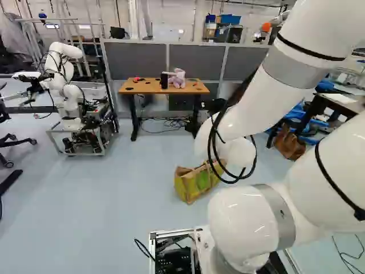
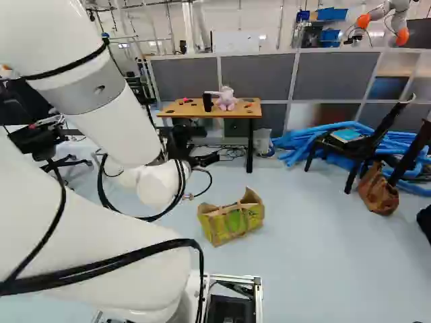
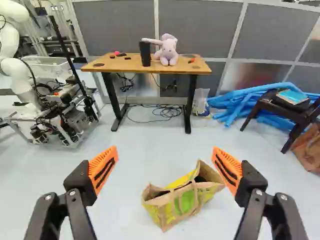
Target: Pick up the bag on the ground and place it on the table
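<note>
Leftmost stands another robot [image 1: 74, 94], then the desk [image 3: 115, 64], with a black cylinder [image 3: 145, 54] and a plush toy [image 3: 167, 50] on its top. Nearer, the end effector [image 3: 164, 148] has its orange-padded fingers wide apart, nothing between them. The yellow-green bag [image 3: 165, 212] sits on the floor [image 3: 125, 175] ahead of the end effector, nearer than the desk, its mouth gaping. It looks soft-walled and probably light, though how much it holds I cannot tell; the sides would likely fold under a squeeze and swing once lifted. The tan strap [image 3: 195, 192] seems the best hold, pinched near the middle so the load hangs level; gripping only the raised rim [image 3: 209, 172] could tip it. Rightmost, a brown bag [image 2: 378, 192] lies by a chair [image 2: 347, 145].
</note>
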Robot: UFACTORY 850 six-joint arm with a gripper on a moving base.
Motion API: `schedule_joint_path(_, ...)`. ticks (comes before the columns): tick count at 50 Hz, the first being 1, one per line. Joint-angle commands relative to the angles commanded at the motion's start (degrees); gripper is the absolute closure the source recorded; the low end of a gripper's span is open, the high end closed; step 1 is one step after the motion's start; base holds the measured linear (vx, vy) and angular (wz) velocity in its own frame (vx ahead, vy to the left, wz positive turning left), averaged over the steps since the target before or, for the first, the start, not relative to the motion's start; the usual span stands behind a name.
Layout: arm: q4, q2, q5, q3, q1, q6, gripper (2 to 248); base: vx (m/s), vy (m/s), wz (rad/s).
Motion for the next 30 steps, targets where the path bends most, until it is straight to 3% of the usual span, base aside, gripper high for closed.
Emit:
schedule_joint_path(12,0.0,0.0,0.0,0.0,0.0,0.0,3,0.019,-0.01,-0.046)
schedule_joint_path(30,0.0,0.0,0.0,0.0,0.0,0.0,3,0.127,0.001,-0.01)
